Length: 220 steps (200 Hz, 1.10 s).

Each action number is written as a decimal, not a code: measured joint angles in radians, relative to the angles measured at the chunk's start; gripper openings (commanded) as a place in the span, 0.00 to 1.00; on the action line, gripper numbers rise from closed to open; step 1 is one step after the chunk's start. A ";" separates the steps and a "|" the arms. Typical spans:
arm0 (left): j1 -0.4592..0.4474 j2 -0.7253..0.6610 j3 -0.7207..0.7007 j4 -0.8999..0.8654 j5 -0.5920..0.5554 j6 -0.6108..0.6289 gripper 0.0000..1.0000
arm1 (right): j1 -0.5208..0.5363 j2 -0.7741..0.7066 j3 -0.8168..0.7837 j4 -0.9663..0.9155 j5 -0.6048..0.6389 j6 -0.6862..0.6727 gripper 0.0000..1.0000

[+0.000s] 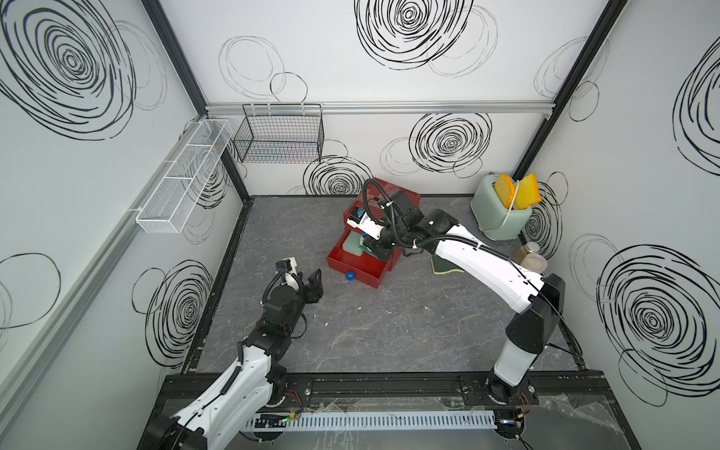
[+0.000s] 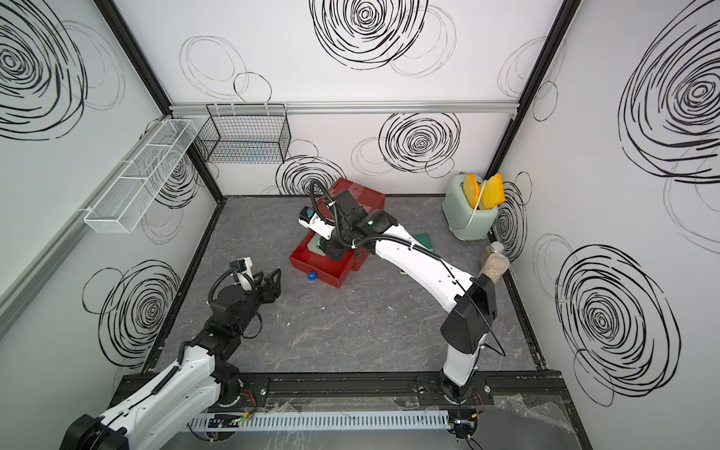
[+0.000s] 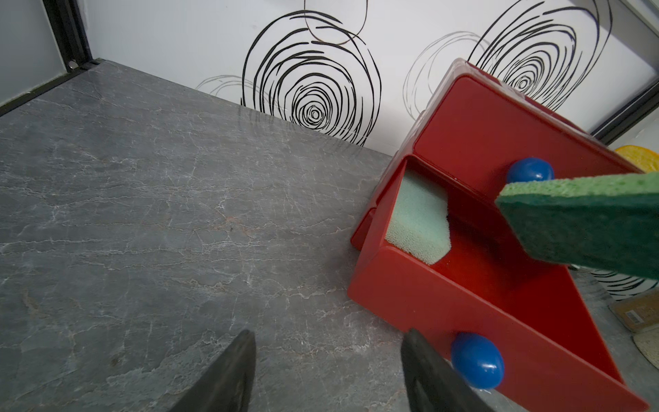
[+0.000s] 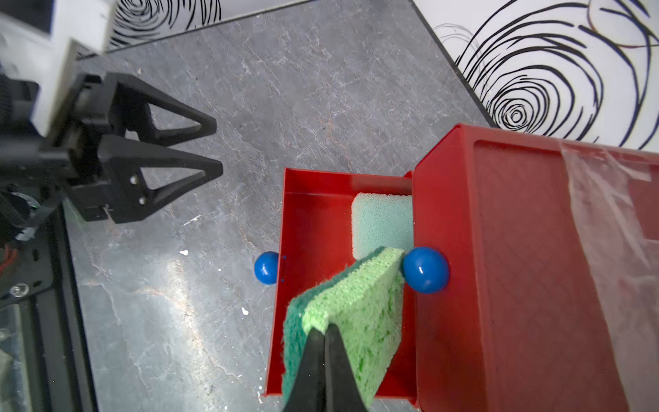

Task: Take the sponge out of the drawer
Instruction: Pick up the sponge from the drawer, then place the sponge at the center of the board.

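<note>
Grey marbled desk [image 1: 389, 331] between swirl-patterned walls carries a red cabinet [image 4: 535, 249] with its lower drawer [image 4: 313, 182] pulled out. Above the drawer, the right tool [image 4: 324, 330] is pinched tight on one edge of the green sponge [image 4: 356, 314], which juts from its tips clear of the drawer's floor. Beyond those tips a pale foam block [image 4: 381, 224] lies in the drawer. The left tool [image 3: 328, 333] stands with jaws apart and nothing between them, both tips well short of the drawer's blue knob [image 3: 478, 360].
</note>
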 measured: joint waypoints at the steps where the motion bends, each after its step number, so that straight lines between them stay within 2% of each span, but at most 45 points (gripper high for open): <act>1: 0.000 0.000 0.000 0.000 0.000 0.000 0.68 | 0.000 -0.004 -0.001 0.000 0.000 0.003 0.00; 43: -0.008 0.000 0.000 0.003 0.002 0.003 0.67 | 0.016 -0.259 -0.053 0.004 0.097 0.132 0.00; 78: -0.039 -0.026 0.000 -0.003 -0.017 0.012 0.67 | 0.025 -0.413 -0.116 -0.027 0.336 0.255 0.00; 106: -0.065 -0.037 0.008 -0.014 -0.035 0.022 0.65 | -0.076 -0.446 -0.309 -0.032 0.470 0.340 0.00; 138: -0.091 -0.037 0.014 -0.026 -0.053 0.039 0.65 | -0.223 -0.445 -0.589 -0.024 0.498 0.414 0.00; 182: -0.097 -0.035 0.014 -0.027 -0.062 0.048 0.65 | -0.236 -0.435 -0.797 0.053 0.465 0.479 0.00; 220: -0.100 -0.035 0.014 -0.027 -0.067 0.050 0.65 | -0.265 -0.346 -0.882 0.156 0.422 0.492 0.00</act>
